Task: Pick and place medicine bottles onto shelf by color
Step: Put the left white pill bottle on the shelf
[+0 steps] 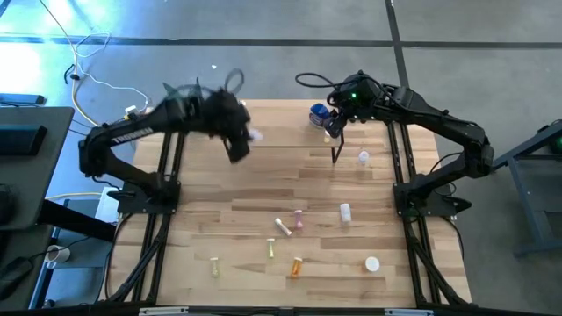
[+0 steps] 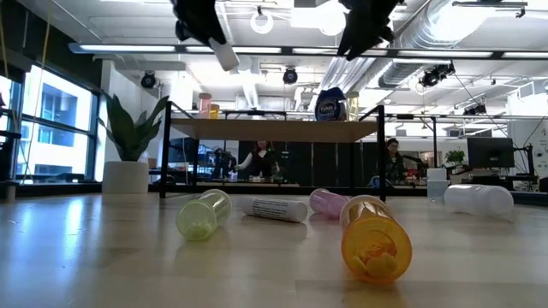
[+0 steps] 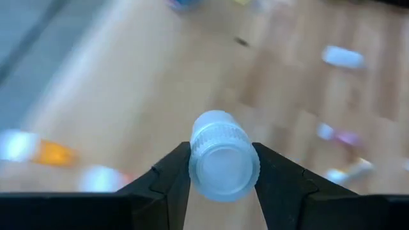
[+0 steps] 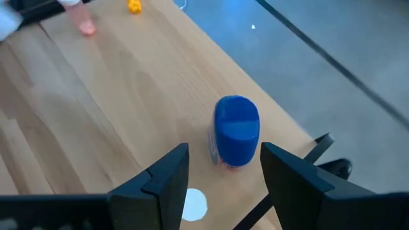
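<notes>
Two pincers are up in the air over the table. The left pincer squeezes a white bottle between its two dark fingers. In the view from above, this arm is a blur near the upper left of the frame, close to the far edge of the table. In the view from table height the same bottle pokes out of the pincer at the top of the frame, above the shelf.

The right pincer is open and holds nothing. It hangs over the blue bottle, which already stands on the shelf at the upper middle of the view from above.

To do this step well, I think the left arm should bring the white bottle over a bare spot on the shelf, away from the blue one, then lower it slowly with its flat end down. It should let go only when the bottle sits firm, or the bottle may tip and roll.

More bottles lie on their sides on the table. The orange bottle has small pale things inside, maybe pills. The yellow-green bottle is too unclear inside to tell.
</notes>
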You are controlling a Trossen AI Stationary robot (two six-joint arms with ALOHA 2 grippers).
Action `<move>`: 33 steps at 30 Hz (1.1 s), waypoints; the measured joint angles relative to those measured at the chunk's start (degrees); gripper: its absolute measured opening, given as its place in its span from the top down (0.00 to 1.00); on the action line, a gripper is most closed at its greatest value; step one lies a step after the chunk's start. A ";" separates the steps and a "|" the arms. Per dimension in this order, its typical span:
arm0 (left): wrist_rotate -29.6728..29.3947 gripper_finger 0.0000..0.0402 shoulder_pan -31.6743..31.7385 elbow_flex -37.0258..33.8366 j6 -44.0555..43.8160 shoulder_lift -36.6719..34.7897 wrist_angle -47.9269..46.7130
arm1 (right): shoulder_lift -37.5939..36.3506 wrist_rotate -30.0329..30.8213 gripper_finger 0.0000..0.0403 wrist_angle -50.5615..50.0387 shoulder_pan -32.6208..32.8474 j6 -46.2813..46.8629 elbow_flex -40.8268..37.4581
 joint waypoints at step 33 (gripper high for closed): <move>5.16 0.65 16.61 22.24 9.63 22.18 -17.93 | 0.02 0.04 0.54 -0.15 0.01 14.89 0.00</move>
